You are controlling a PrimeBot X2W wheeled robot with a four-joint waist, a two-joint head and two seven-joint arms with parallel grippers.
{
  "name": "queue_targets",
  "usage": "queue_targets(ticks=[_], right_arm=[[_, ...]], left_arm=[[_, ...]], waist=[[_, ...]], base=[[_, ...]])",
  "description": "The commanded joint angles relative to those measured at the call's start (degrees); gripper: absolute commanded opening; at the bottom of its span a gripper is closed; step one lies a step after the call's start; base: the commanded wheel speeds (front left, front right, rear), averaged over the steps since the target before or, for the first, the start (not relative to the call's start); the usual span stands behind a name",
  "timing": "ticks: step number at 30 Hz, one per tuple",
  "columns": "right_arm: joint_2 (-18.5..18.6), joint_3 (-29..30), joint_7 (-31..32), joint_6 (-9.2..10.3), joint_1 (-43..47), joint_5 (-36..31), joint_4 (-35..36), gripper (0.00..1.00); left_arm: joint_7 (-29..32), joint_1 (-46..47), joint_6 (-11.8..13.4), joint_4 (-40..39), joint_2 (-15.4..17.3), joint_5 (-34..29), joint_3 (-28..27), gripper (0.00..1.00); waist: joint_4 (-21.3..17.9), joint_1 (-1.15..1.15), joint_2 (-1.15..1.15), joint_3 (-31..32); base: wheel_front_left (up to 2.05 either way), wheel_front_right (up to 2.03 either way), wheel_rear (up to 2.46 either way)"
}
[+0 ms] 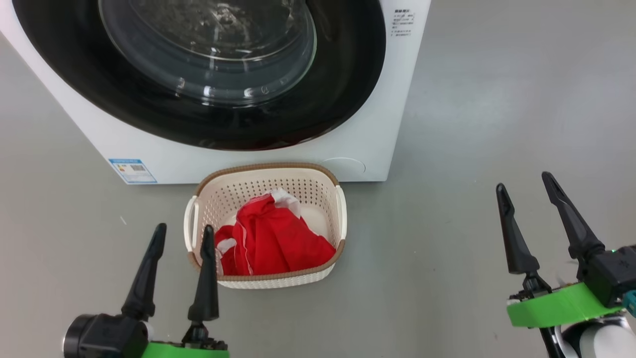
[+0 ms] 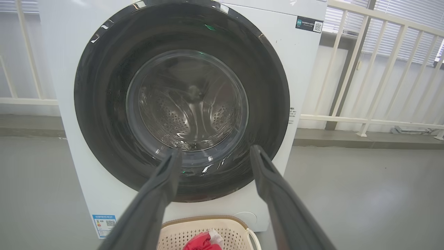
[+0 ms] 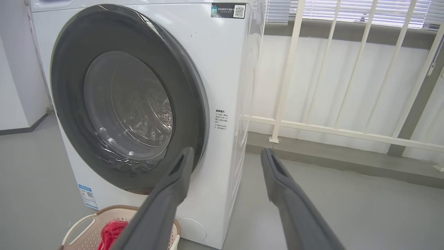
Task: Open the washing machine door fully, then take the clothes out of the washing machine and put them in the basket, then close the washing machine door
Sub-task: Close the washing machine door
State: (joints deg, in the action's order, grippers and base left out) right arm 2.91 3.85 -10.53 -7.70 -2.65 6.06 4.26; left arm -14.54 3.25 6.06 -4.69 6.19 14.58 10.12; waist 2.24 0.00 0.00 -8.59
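Note:
The white washing machine point(image 1: 392, 99) stands ahead with its black-rimmed round door point(image 1: 208, 64) lying flat against the front, shut. The steel drum shows through the glass point(image 2: 187, 100). The cream basket point(image 1: 318, 191) sits on the floor right before the machine, and the red and white clothes point(image 1: 273, 238) lie bundled inside it. My left gripper point(image 1: 184, 229) is open and empty at the basket's near left corner, one finger overlapping its rim in the head view. My right gripper point(image 1: 524, 181) is open and empty over the floor far to the right.
Grey floor point(image 1: 497, 124) spreads right of the machine. A cream railing point(image 3: 347, 128) and blinds run behind it on a raised ledge. A blue label point(image 1: 131, 170) marks the machine's lower left front, and a round cover point(image 1: 343, 166) its lower right.

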Motion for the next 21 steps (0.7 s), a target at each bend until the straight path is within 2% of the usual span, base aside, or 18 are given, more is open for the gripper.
queue_targets(ticks=[1, 21], right_arm=[[0.0, -0.8, 0.2, 0.21, 0.7, 0.8, 2.3, 1.0], [0.0, 1.9, 0.7, 0.21, 11.2, 3.7, 7.2, 1.0]], left_arm=[[-0.2, -0.4, 0.5, -0.9, 0.8, -0.8, -2.1, 1.0], [0.7, -5.2, 2.4, -0.2, 1.3, 0.1, -2.5, 1.0]], waist=[[-0.2, 0.0, 0.0, 1.0], [0.9, 0.0, 0.0, 7.1]], base=[[0.0, 0.0, 0.0], [0.0, 0.0, 0.0]])
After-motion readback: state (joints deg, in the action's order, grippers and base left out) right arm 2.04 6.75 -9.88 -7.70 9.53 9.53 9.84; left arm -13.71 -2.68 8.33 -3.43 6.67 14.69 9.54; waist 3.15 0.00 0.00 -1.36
